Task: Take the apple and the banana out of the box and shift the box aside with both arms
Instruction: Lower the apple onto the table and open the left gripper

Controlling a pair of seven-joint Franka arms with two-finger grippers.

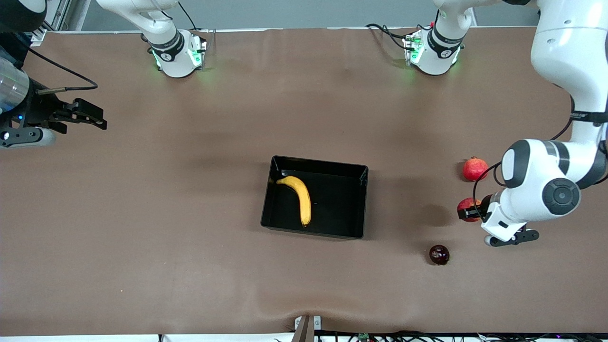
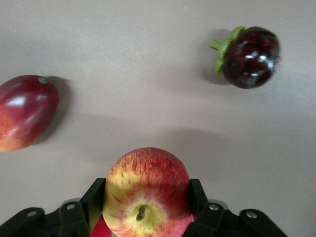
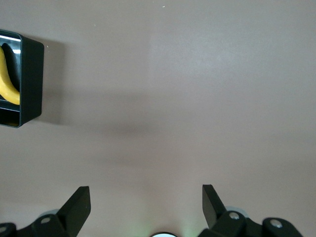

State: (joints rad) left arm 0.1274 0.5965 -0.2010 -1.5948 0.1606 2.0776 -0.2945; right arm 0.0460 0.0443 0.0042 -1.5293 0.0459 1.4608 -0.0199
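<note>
The black tray sits mid-table with the yellow banana lying inside it. My left gripper is shut on the red and yellow apple toward the left arm's end of the table. In the left wrist view the apple sits stem up between the black fingers. It is lifted off the table. My right gripper is open and empty, up in the air at the right arm's end. Its wrist view shows its gripper over bare table, with the tray and banana at the edge.
A red pomegranate lies beside the apple, farther from the front camera, and shows in the left wrist view. A dark purple mangosteen lies nearer the front camera, also in the left wrist view. Brown table surrounds the tray.
</note>
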